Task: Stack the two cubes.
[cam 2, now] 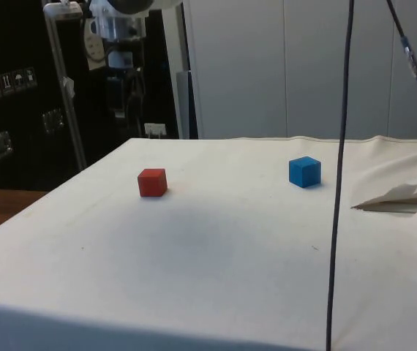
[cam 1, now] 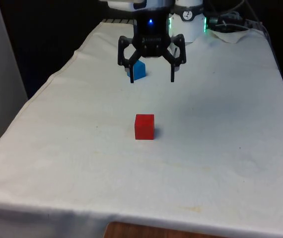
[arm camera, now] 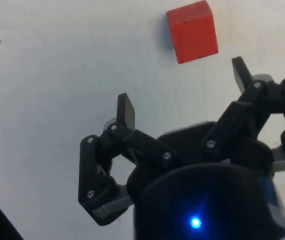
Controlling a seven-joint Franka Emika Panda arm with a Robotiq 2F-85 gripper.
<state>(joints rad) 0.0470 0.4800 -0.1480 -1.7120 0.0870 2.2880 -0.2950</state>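
Note:
A red cube (cam 1: 144, 127) sits near the middle of the white cloth, also seen in the side view (cam 2: 152, 182). A blue cube (cam 1: 138, 70) rests farther back towards the robot, with one finger crossing in front of it in the front view. In the side view the blue cube (cam 2: 304, 172) stands well apart from the red one. My gripper (cam 1: 152, 79) hangs open above the cloth, holding nothing. In the wrist view the red cube (arm camera: 192, 31) lies beyond the spread fingers, and the gripper (arm camera: 182, 90) has bare cloth between them.
A black cable (cam 2: 339, 146) hangs down across the side view. Folded cloth (cam 2: 402, 197) lies at the table's far end, seen with cables (cam 1: 233, 32) at the front view's right rear. The table's near edge (cam 1: 141, 218) runs along the front.

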